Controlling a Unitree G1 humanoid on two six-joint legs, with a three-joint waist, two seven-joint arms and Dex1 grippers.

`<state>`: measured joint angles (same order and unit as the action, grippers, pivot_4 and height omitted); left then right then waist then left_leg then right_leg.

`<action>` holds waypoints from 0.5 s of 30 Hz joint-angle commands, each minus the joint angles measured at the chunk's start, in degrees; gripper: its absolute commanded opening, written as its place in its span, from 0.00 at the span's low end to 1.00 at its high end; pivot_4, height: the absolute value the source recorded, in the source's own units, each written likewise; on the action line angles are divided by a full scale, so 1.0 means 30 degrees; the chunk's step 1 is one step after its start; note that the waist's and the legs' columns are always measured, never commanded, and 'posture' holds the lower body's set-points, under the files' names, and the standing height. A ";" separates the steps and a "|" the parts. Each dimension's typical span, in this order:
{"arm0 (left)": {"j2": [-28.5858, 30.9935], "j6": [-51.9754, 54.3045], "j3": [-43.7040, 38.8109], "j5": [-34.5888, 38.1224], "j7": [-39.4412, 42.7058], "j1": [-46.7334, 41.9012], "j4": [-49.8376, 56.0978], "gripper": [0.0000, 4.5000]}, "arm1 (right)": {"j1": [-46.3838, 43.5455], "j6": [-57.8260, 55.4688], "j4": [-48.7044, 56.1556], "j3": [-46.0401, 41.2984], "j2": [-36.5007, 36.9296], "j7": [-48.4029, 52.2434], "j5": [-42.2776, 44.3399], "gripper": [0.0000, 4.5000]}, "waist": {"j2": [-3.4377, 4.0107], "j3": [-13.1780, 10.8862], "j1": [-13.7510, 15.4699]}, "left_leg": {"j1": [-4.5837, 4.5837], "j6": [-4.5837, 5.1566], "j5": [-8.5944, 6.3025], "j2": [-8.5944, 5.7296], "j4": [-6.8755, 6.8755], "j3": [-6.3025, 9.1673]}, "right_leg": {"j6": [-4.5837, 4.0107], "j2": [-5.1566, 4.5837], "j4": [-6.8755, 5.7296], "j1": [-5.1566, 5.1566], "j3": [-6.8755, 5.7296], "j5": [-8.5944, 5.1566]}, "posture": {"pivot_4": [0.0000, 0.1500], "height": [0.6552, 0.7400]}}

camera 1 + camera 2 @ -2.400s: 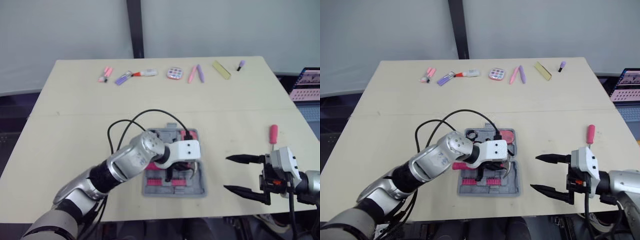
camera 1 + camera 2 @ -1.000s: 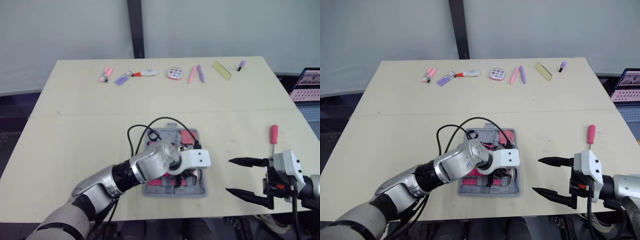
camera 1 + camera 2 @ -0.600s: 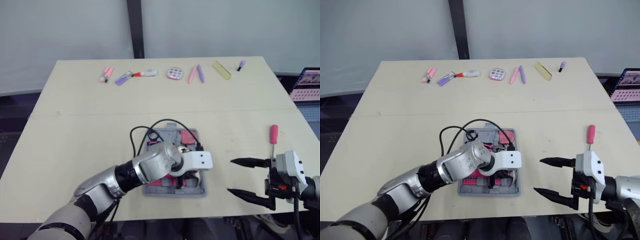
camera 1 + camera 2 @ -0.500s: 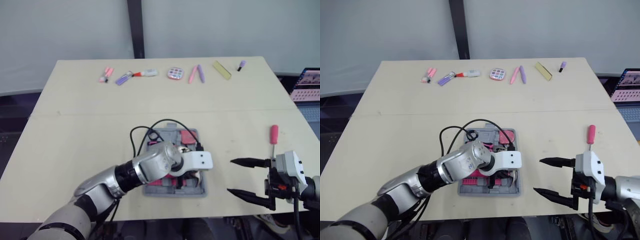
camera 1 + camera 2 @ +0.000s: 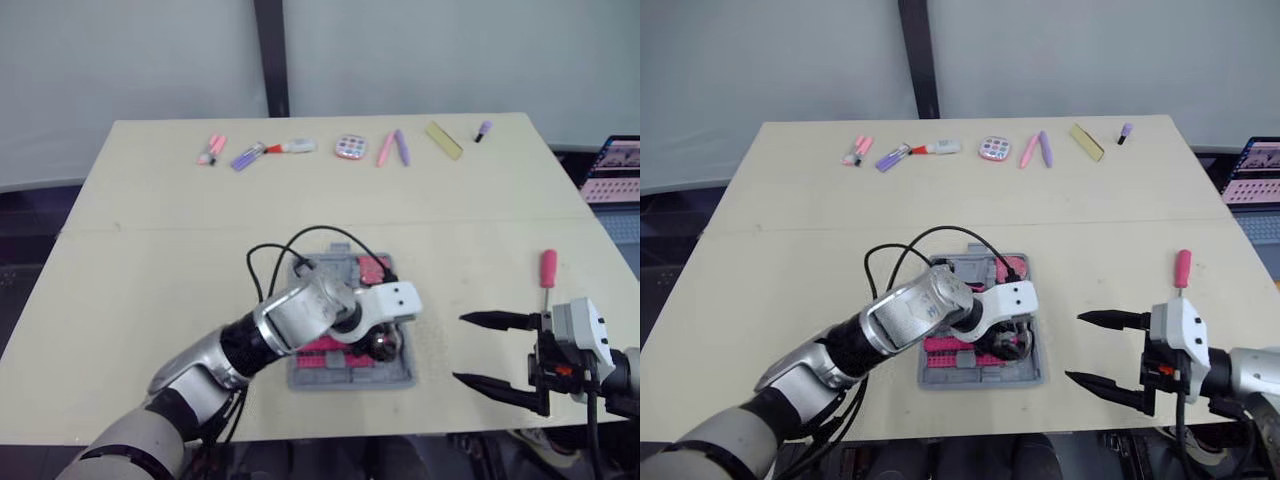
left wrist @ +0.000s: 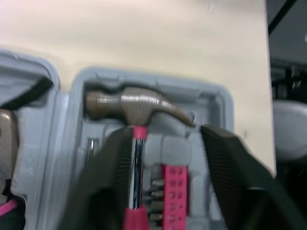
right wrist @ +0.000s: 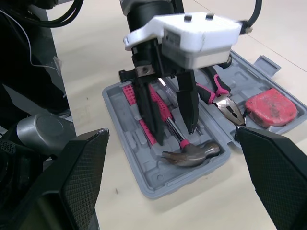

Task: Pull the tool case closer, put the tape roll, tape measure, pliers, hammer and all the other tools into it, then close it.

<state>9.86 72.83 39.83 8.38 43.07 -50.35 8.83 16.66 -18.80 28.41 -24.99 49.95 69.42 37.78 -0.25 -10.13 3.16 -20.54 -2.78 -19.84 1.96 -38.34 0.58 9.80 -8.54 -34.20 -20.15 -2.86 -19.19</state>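
The hammer (image 6: 134, 108) lies between the spread jaws of the left gripper (image 6: 165, 138), inside the open tool case (image 5: 980, 378) beside the pliers (image 7: 220, 96), near the front edge of the table (image 5: 790, 250), while the right gripper (image 5: 1076, 348) hovers with jaws apart by the front right corner.

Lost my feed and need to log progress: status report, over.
Left gripper open, straddling hammer, which lies in tool case. Right gripper open, empty, right of the case. Pink-handled screwdriver lies outside the case, further right.
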 commanded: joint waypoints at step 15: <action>0.2140 -1.4561 -0.8218 0.2946 0.3659 0.3907 -0.0420 0.01 | -0.0303 0.0055 0.0225 0.0016 -0.0234 -0.0253 0.0196 1.00 | 0.0028 0.0017 -0.0109 | 0.0009 -0.0002 0.0000 0.0001 0.0008 -0.0001 | -0.0002 0.0000 0.0003 -0.0001 -0.0003 0.0001 | 1.00 1.00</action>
<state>15.54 32.33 16.47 15.42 51.09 -39.58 6.49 16.11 -18.89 28.36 -24.68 49.35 69.12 37.73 -0.16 -10.07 2.83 -20.51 -2.79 -19.83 1.96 -38.31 0.58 9.79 -8.54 -34.19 -20.15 -2.87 -19.19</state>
